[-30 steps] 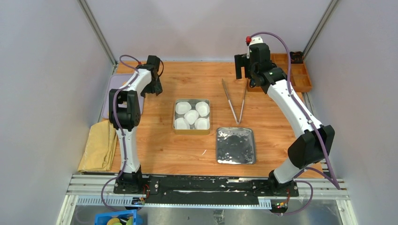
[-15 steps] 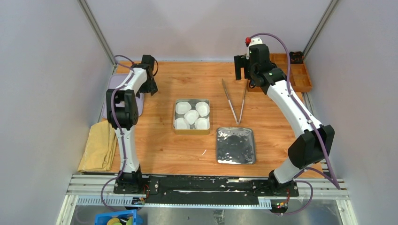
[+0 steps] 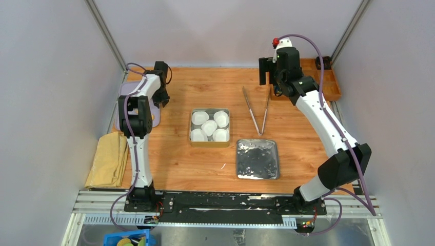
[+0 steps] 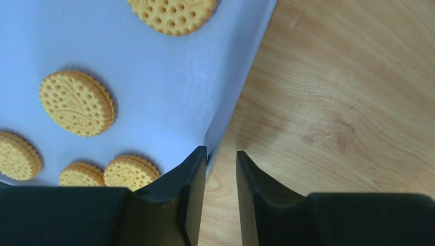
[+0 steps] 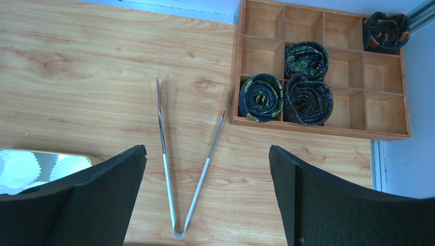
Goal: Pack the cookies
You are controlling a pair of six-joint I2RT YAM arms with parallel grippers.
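Observation:
Several cookies [image 4: 77, 102], round and orange-yellow with a stamped pattern, lie on a lavender tray [image 4: 169, 92] at the table's far left [image 3: 154, 119]. My left gripper [image 4: 221, 151] hangs low over the tray's right edge, one finger above the tray and the other above the bare wood. Its jaws are open by a narrow gap that shows the tray's rim and wood. In the top view the arm hides the cookies. My right gripper [image 5: 208, 148] is wide open and empty, high above the metal tongs [image 5: 163, 148]. A square tin [image 3: 210, 145] holding white paper cups sits mid-table.
The tin's lid [image 3: 257, 159] lies flat to the front right of the tin. Tongs [image 3: 256, 110] lie between the tin and a wooden divider box [image 3: 328, 84] with rolled dark items. A yellow cloth [image 3: 109, 159] sits at the left edge.
My left gripper has moved down onto the tray's edge and its jaws have narrowed. The right gripper has risen slightly, still open.

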